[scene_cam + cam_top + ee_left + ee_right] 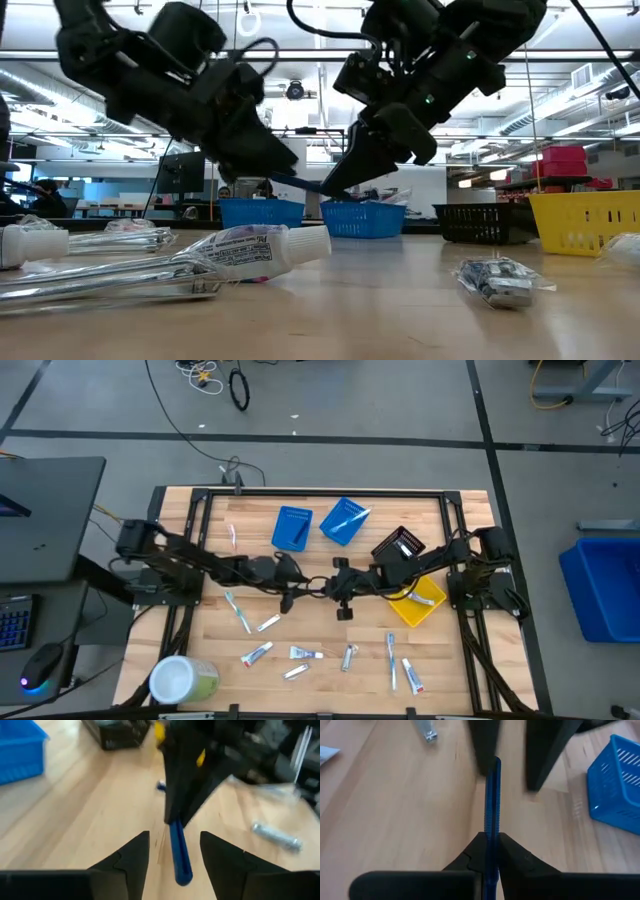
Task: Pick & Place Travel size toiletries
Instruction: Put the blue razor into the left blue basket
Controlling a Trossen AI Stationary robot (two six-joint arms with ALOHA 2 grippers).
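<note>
A slim dark blue stick-like toiletry [492, 795] is held above the table's middle, clear of the wood. My right gripper [490, 837] is shut on it. My left gripper [175, 835] is open; its fingers stand on either side of the item's free end [181, 865] without visibly touching it. In the high view the left gripper [303, 588] and right gripper [328, 586] meet tip to tip. In the low view the blue item [300, 185] shows between them. Other tubes [257, 653] and toothbrushes [238, 610] lie flat on the table. My right gripper pinches the blue item between its two fingers, which lie along it, with the ribbed handle [493, 822] reaching out past the fingertips toward the left gripper. The item is lifted clear of the table, roughly level, slanting slightly down toward the right gripper.
Two blue bins [292, 527] [345, 520] sit toward the far edge, with a black bin [400, 547] and a yellow bin [420, 602] to the right. A round white-and-green container [183, 680] stands at the near left corner. Wrapped toiletries [500, 280] are scattered along the near side.
</note>
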